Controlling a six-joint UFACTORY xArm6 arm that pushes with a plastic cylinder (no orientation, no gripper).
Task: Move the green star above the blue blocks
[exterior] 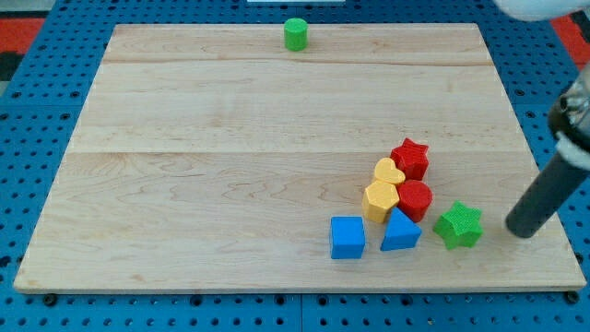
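Approach step, contact not yet made. Our tip (522, 231), the end effector, is a bare dark rod with nothing to open or close and holding nothing; it stands near the counter's right edge, just to the view's right of the green star-shaped block (459, 225), with a small gap between them. The star lies near the bottom right corner of the pale wooden counter (230, 166), just right of the blue triangular block (400, 231), beyond which sits the blue square block (348, 237). We judge the next move must bring our tip below the star, then push it toward the top edge. The star is compact, with no clear long axis; one point faces up-right.
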